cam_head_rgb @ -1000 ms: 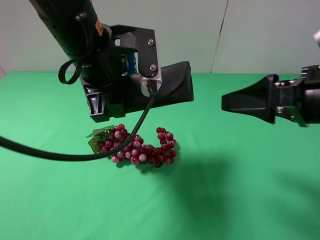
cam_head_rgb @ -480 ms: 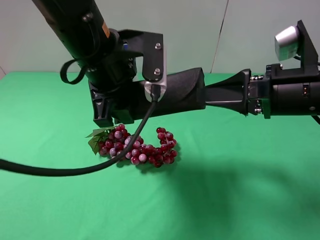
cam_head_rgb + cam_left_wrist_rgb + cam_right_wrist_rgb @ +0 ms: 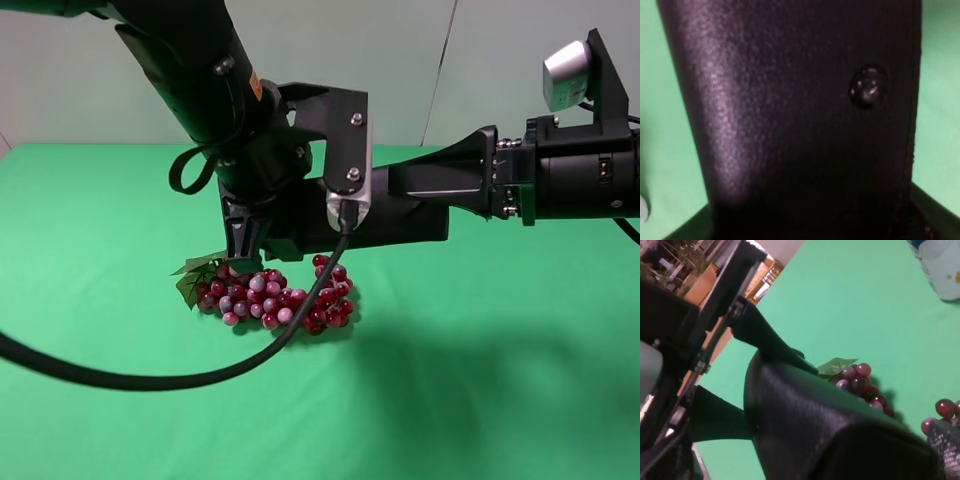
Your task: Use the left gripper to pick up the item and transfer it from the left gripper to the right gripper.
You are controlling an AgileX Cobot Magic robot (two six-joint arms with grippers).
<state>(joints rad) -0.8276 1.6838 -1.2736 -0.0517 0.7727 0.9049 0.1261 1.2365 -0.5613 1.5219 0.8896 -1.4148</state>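
High view, glasses case (image 3: 412,220): held level in the air, straight above the grape bunch (image 3: 275,298) and clear of it, its free end reaching past the bunch's right side.
High view, left gripper (image 3: 278,228): above the bunch's left half, clamped on the case's near end; a thick black cable (image 3: 150,378) loops down in front of the bunch.
High view, right gripper (image 3: 425,182): above and to the right of the bunch, its upper finger lying along the top of the case's free end; whether the fingers press the case or stand off it cannot be told.
High view, camera box (image 3: 566,72): silver-white, on the right wrist, far to the right of the bunch and higher.
High view, green cloth (image 3: 480,390): lies under the bunch.
Left wrist view, glasses case: black grained leather fills the picture, with the snap button (image 3: 868,86) near one long edge; the bunch is hidden.
Right wrist view, glasses case: very close, covering part of the bunch, whose leaf (image 3: 836,366) peeps out behind it.
Right wrist view, left fingers (image 3: 767,340): one on each face of the case, gripping it.
Right wrist view, right pad (image 3: 947,447): just beside the case's end; contact unclear.
Right wrist view, bottle (image 3: 940,265): well beyond the bunch.
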